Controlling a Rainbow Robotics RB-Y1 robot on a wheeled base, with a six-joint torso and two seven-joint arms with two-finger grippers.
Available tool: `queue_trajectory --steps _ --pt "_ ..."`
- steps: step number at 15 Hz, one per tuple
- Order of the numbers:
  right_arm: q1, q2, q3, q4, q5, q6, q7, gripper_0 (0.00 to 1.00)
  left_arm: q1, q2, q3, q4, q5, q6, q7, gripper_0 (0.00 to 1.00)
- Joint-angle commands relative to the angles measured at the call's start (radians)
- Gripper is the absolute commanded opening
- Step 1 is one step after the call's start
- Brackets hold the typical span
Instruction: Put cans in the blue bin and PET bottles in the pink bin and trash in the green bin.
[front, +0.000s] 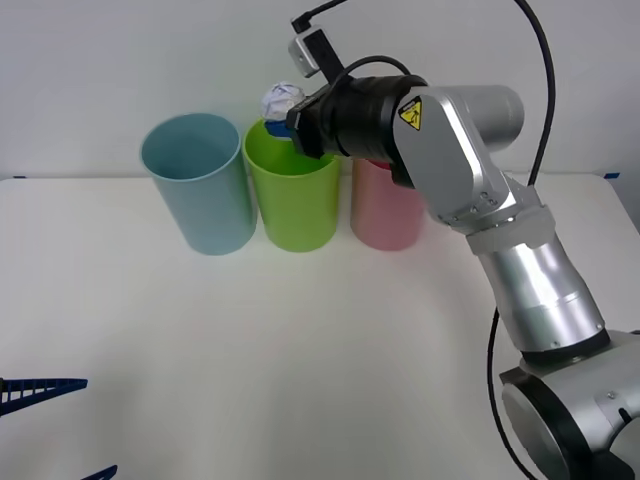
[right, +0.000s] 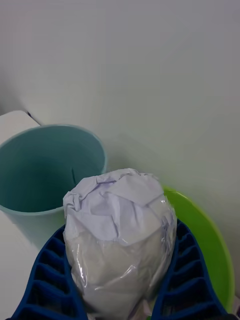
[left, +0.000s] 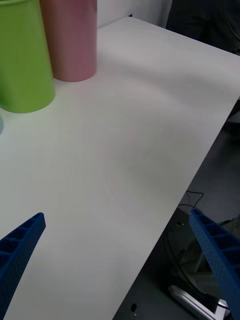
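Three cup-shaped bins stand in a row at the back of the table: the blue bin (front: 198, 180) on the left, the green bin (front: 292, 195) in the middle, the pink bin (front: 385, 205) on the right. My right gripper (front: 286, 112) hangs just above the green bin's rim (right: 212, 240), shut on the trash (right: 120, 232), a crumpled ball of white paper (front: 281, 98) partly wrapped in clear film. The blue bin (right: 47, 172) gapes beside it. My left gripper (front: 50, 430) sits low at the front left, open, with nothing between its fingers (left: 20, 247).
The white table (front: 300, 350) stretches bare in front of the bins, with its edge (left: 200, 160) dropping to the floor and cables beyond. A white wall rises close behind the bins. The green bin (left: 22, 60) and pink bin (left: 70, 40) stand far from the left gripper.
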Motion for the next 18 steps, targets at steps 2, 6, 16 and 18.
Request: queue_trajectory --steps 2,6,16,18 --pt "-0.051 0.017 0.003 0.106 0.019 0.046 0.003 0.0 0.0 0.0 0.0 0.0 0.0 0.0 0.0 1.0" --pt "-0.08 0.025 0.003 0.192 0.039 0.105 0.008 0.0 0.0 0.0 0.0 0.0 0.0 0.0 0.0 1.0" --pt "-0.083 0.026 0.007 0.206 0.064 0.121 -0.002 0.0 0.0 0.0 0.0 0.0 0.0 0.0 0.0 1.0" --pt "-0.083 0.025 0.008 0.206 0.067 0.121 0.0 0.0 0.0 0.0 0.0 0.0 0.0 0.0 0.0 1.0"
